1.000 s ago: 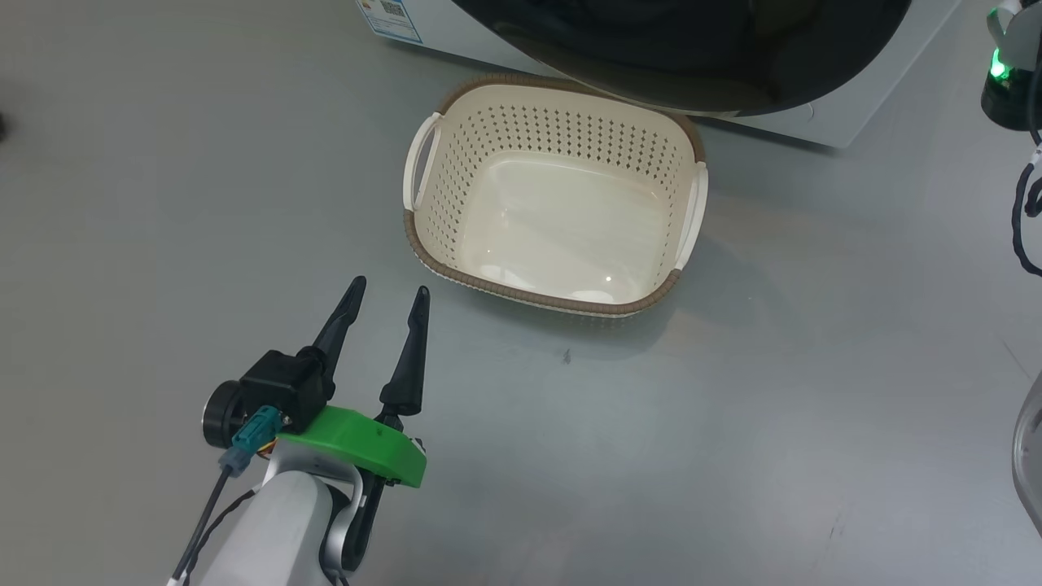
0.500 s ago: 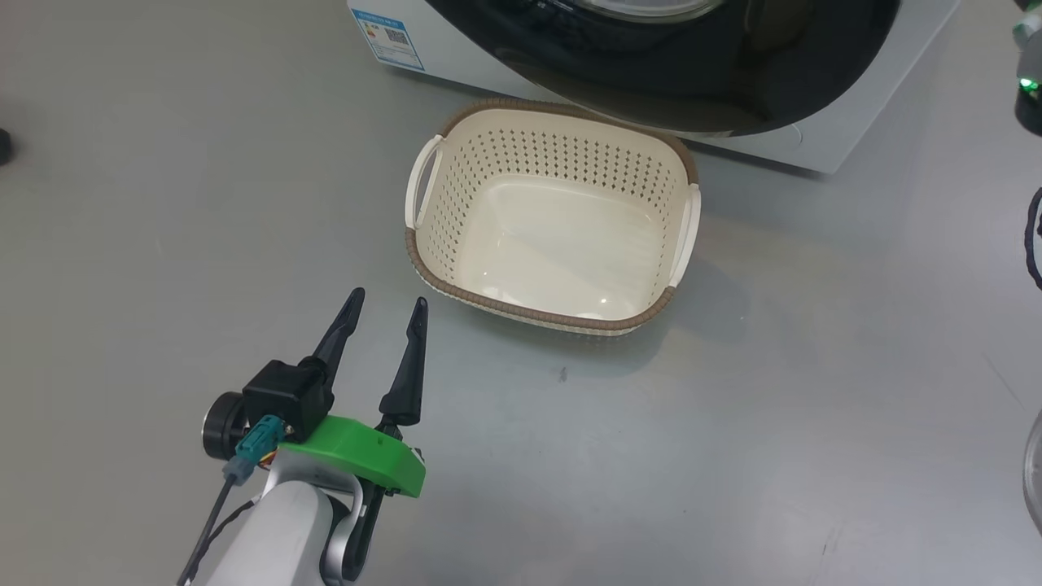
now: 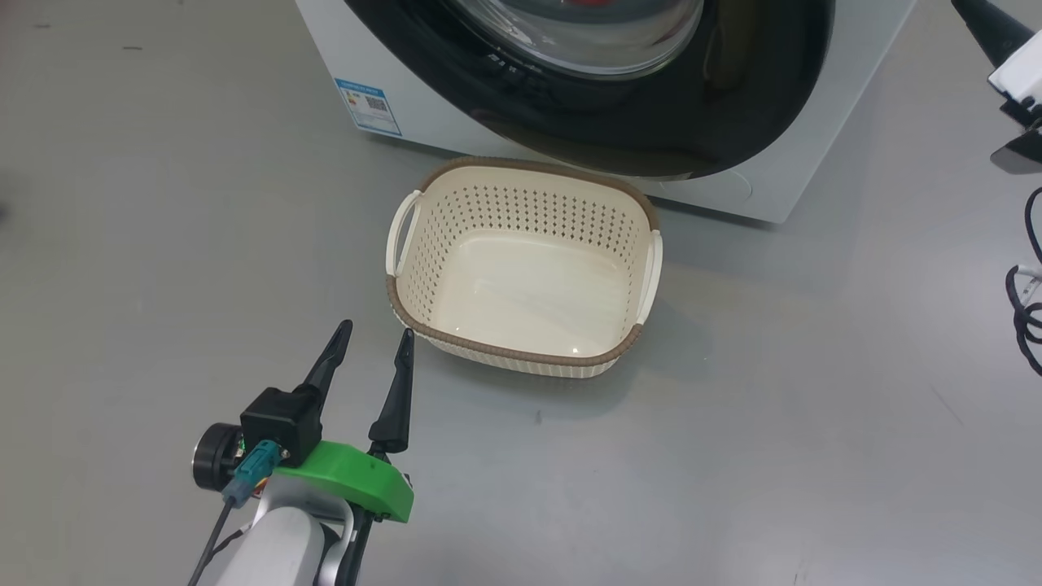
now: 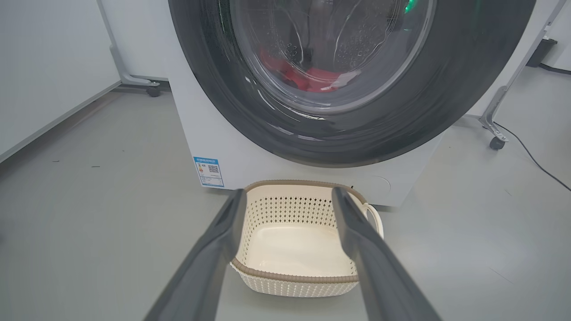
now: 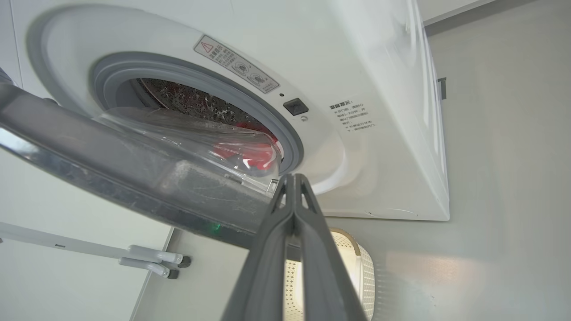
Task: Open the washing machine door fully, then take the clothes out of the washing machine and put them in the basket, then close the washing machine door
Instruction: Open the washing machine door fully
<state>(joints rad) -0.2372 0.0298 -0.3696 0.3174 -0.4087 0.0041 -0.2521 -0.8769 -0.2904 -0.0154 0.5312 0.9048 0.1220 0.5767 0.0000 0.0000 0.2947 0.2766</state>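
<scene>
Door-closing is the step in hand, I judge; the large round glossy black door (image 5: 89, 156) stands ajar on the big white front-loading washer (image 5: 357, 67); the right gripper (image 5: 292, 178), fingers pressed together, sits at its edge; the left gripper (image 3: 376, 329), spread wide and empty, hovers by the near left corner of the small cream perforated plastic basket (image 3: 513, 354); bright red jerseys (image 4: 312, 76) lie in the drum; next, push the door fully shut.

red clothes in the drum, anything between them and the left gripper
Yes. The round glossy black washing machine door, only ajar, stands between the open left gripper and the bright red jersey clothes, which show through its clear glass window.
</scene>
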